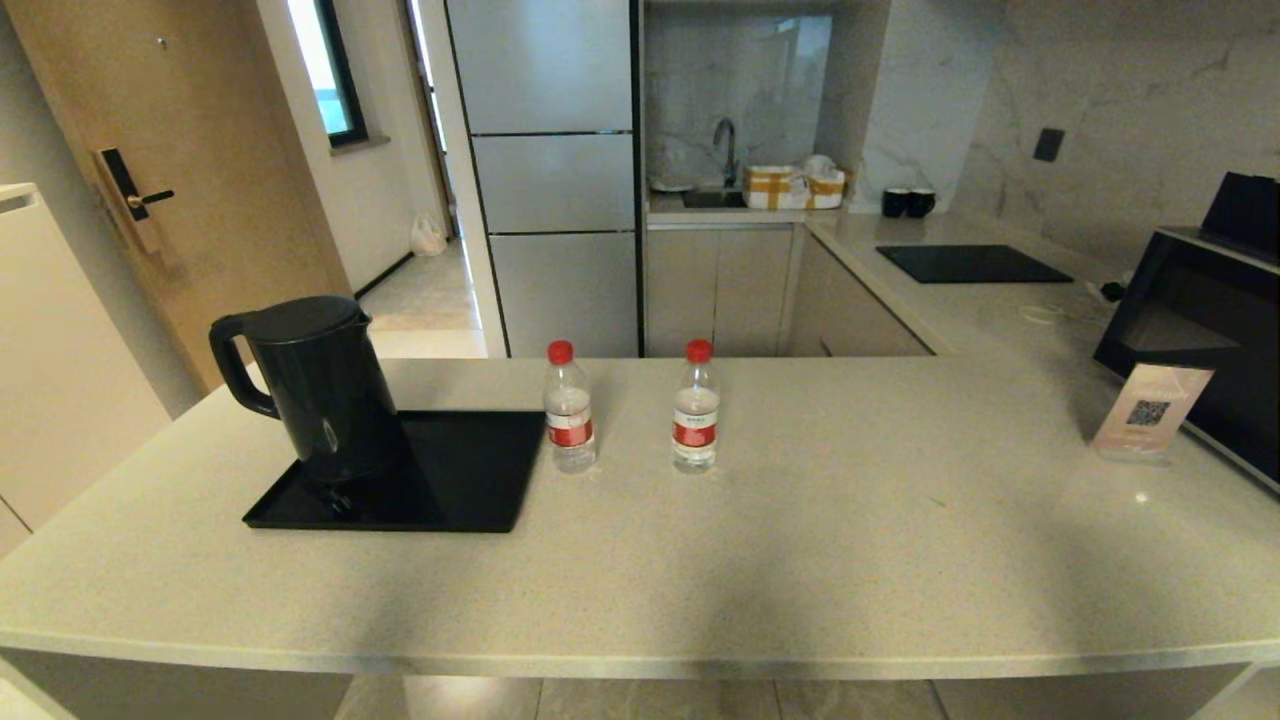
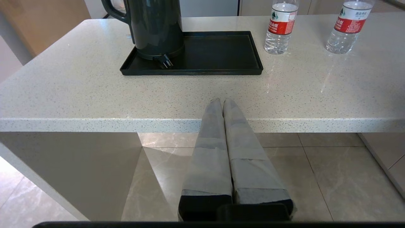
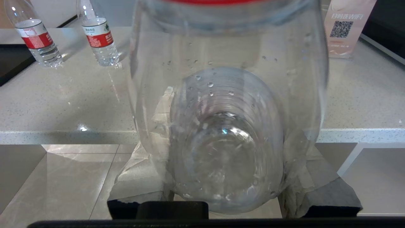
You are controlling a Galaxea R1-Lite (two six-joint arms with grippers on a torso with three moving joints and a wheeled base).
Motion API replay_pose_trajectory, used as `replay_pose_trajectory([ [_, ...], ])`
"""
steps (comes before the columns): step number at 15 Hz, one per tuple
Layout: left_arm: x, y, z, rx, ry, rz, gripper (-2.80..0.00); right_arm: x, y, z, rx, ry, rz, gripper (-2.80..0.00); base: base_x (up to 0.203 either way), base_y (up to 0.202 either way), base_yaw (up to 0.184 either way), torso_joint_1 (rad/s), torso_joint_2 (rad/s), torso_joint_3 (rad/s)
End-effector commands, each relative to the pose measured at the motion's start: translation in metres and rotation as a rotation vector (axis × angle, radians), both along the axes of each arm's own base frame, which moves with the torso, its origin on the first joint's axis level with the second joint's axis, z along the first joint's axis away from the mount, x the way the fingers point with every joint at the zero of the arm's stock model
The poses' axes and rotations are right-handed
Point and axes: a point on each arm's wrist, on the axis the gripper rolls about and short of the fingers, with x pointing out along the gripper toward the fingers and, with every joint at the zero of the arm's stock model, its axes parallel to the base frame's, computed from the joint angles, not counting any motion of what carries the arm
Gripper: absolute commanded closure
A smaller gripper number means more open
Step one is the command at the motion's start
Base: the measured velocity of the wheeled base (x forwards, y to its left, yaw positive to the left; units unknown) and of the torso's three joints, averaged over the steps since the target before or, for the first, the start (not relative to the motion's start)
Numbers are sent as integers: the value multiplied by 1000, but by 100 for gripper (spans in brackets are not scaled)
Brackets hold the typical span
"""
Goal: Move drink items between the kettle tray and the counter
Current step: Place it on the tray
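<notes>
A black kettle (image 1: 305, 385) stood on the left half of the tray (image 1: 470, 470); two bottles (image 1: 569, 408) stood upright on the counter (image 1: 800, 540) just right of the tray, a QR card (image 1: 1150, 410) well to the right. The right gripper (image 3: 227, 177), off the counter's near edge, was clamped on a third bottle (image 3: 227, 104). The left gripper (image 2: 223, 104), fingers together, pointed toward the tray.
</notes>
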Motion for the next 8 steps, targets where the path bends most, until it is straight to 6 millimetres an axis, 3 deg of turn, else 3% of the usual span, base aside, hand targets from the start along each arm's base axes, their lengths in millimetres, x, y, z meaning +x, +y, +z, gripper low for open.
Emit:
replay_pose_trajectory([
  [1,0,0,0,4,2,0,0,0,0,0,0,0,1,0,0,0,0,0,0,0],
  [5,0,0,0,5,2,-3,0,0,0,0,0,0,1,0,0,0,0,0,0,0],
  [8,0,0,0,4,2,0,0,0,0,0,0,0,1,0,1,115,-2,3,5,1],
])
